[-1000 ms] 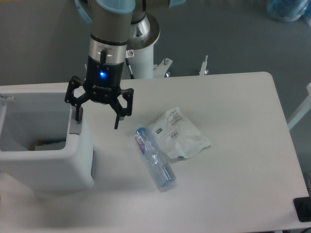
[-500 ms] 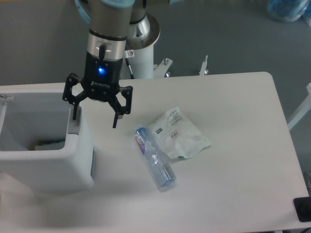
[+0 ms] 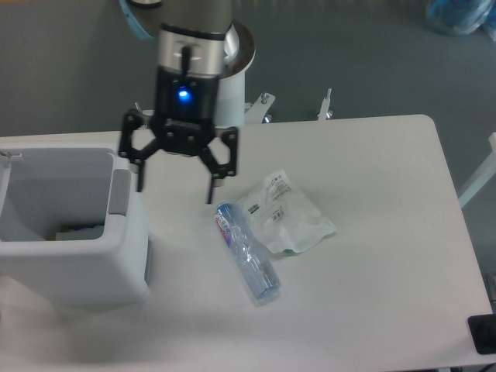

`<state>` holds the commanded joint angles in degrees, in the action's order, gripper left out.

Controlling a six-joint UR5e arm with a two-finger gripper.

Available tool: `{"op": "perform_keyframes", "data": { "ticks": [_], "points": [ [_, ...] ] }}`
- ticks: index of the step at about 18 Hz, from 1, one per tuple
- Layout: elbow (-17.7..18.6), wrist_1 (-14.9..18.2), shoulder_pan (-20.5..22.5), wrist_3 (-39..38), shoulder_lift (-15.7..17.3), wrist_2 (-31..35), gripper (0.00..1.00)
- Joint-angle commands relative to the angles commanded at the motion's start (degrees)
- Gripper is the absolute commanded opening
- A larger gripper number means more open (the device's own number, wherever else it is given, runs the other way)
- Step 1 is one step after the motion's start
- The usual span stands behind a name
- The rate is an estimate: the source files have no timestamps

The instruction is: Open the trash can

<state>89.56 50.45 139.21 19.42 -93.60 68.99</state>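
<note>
The trash can (image 3: 116, 275) is a large white boxy bin at the table's left edge. Its top stands open and I see into it, with some scraps at the bottom. The grey push tab (image 3: 120, 191) shows on its right rim. My gripper (image 3: 176, 187) hangs open and empty just right of the bin, above the table. Its left finger (image 3: 140, 175) is close beside the bin's right rim, apart from it. Its right finger (image 3: 211, 187) points down near the bottle's cap end.
A clear plastic bottle (image 3: 246, 253) with a blue label lies on the white table (image 3: 387, 232) right of the bin. A crumpled clear plastic bag (image 3: 288, 215) lies beside it. The robot's white base (image 3: 229, 85) stands behind the table.
My gripper has moved right, away from the bin's rim. Its left finger, which was on the grey tab a second ago, is now clear of it.
</note>
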Motion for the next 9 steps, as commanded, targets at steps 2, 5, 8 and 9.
{"op": "perform_keyframes", "data": {
  "ticks": [2,5,8,9],
  "points": [
    [0.61,0.09,0.97,4.64,0.18,3.06,1.0],
    [2.02,0.35,1.41,13.08,0.26,7.73,1.0],
    [3.77,0.27,1.68,18.62,0.62,9.93,1.0],
    [4.04,0.26,1.68,20.21,0.62,10.37,1.0]
  ]
}}
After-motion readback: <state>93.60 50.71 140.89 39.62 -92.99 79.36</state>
